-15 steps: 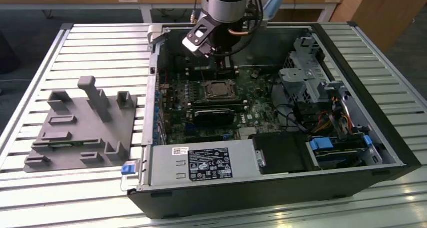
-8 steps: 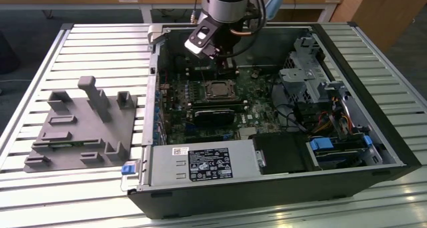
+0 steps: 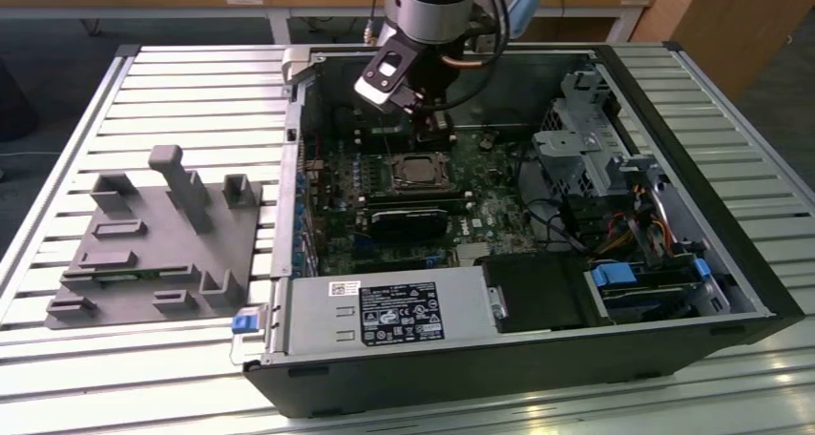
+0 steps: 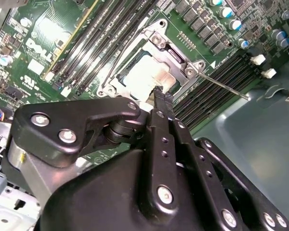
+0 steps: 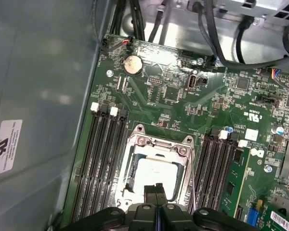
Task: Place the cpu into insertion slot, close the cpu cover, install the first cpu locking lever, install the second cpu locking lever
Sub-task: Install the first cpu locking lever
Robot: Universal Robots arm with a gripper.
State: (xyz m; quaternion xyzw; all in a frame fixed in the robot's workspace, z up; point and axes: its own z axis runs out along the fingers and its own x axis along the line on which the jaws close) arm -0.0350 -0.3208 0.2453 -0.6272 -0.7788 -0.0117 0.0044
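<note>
The insertion slot (image 3: pixel 418 172) sits in the green board inside the open computer case. The cpu (image 5: pixel 158 174) (image 4: pixel 143 76) lies in it, its silvery top showing through the window of the cpu cover (image 5: pixel 160 142) (image 4: pixel 169 48), which lies flat over it. A thin metal locking lever (image 4: pixel 224 86) stands up from one corner of the socket. My gripper (image 5: pixel 156 188) (image 4: pixel 162 94) hangs just above the socket's edge, shut with its fingers pressed together and nothing between them. In the exterior view the gripper (image 3: pixel 433 122) is just behind the socket.
Long black memory slots (image 5: pixel 100 161) flank the socket on both sides. A black fan card (image 3: pixel 410 217) lies in front of the socket, with the power supply (image 3: pixel 382 313) nearer still. A drive cage and cables (image 3: pixel 586 154) fill the exterior view's right. A grey fixture (image 3: pixel 153 239) stands outside the case.
</note>
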